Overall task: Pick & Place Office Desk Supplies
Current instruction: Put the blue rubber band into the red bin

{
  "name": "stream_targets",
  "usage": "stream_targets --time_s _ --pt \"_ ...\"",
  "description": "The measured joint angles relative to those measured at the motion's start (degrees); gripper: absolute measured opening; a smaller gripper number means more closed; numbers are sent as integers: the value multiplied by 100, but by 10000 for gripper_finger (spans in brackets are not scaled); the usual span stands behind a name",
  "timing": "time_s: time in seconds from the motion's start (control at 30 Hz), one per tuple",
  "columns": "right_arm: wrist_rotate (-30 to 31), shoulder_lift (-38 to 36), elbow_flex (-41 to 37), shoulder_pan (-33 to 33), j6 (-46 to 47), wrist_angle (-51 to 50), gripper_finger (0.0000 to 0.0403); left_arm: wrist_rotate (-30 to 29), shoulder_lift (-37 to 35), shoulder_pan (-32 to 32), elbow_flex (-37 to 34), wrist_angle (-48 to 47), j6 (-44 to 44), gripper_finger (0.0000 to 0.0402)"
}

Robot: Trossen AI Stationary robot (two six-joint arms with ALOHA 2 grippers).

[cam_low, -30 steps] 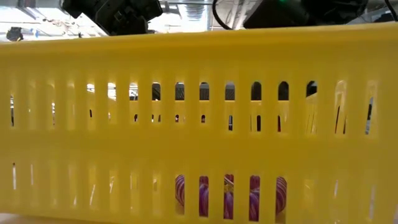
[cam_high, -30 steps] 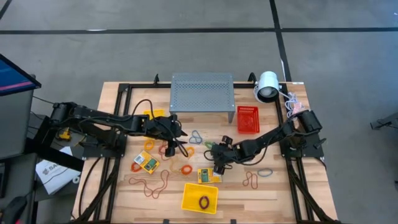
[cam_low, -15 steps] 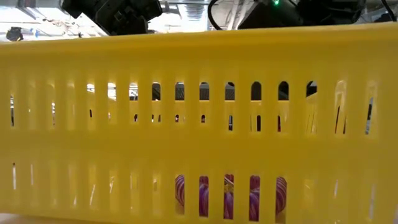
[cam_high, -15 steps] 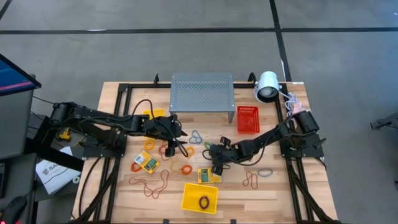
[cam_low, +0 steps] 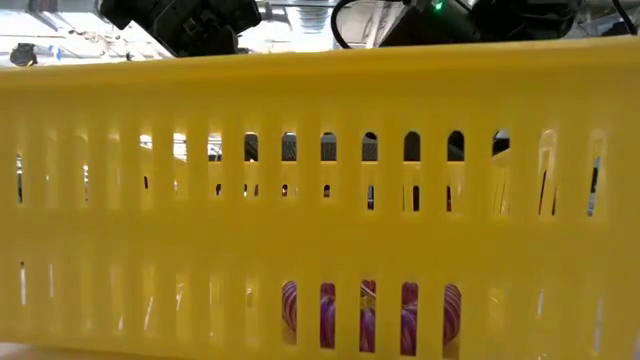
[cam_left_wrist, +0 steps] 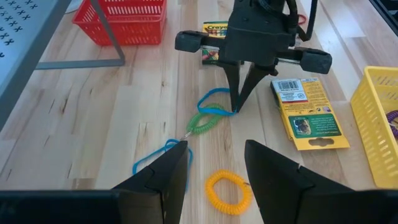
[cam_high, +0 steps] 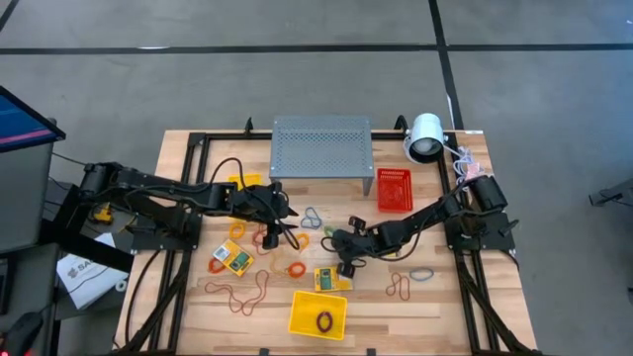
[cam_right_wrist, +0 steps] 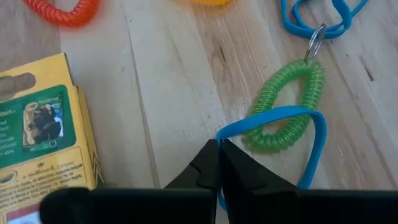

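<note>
Tabletop [cam_high: 435,307] of pale wood planks fills the middle of the high view, with a grey perforated stand [cam_high: 320,145] at its upper centre and a white lamp [cam_high: 426,136] at the upper right corner. The left arm reaches in from the left edge and the right arm from the right edge, and they meet near the table's centre. A red basket [cam_high: 394,190] sits just right of the stand; a yellow basket [cam_high: 317,314] sits at the lower centre with a dark purple coil inside, and its slotted wall blocks nearly the whole low view.

Three crayon boxes lie flat: one [cam_high: 231,258] at lower left of centre, one [cam_high: 330,280] just above the yellow basket, one [cam_left_wrist: 214,37] near the red basket in the left wrist view.

Rubber bands are scattered across the table: a long brown loop [cam_high: 239,294] at lower left, an orange coil [cam_left_wrist: 229,191], a green coil [cam_right_wrist: 287,102], and a blue band [cam_right_wrist: 292,130] lying over that coil.

The right gripper [cam_right_wrist: 219,147] is clenched, tips down on the wood at centre, pinching the blue band's edge. The left gripper [cam_left_wrist: 216,163] hovers just left of centre, fingers [cam_left_wrist: 272,167] parted, holding nothing.
</note>
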Motion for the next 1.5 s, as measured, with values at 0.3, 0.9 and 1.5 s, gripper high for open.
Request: stream_targets --time_s 0.3,0.9,1.5 --pt "11 -658 135 13 -370 -581 2 0 0 0 0 0 -2 155" --pt "863 -2229 144 464 -751 -953 0 2 0 0 0 0 11 155" --pt "2586 -4032 152 1675 -867 -1951 0 1125 -510 -2 -147 661 147 155"
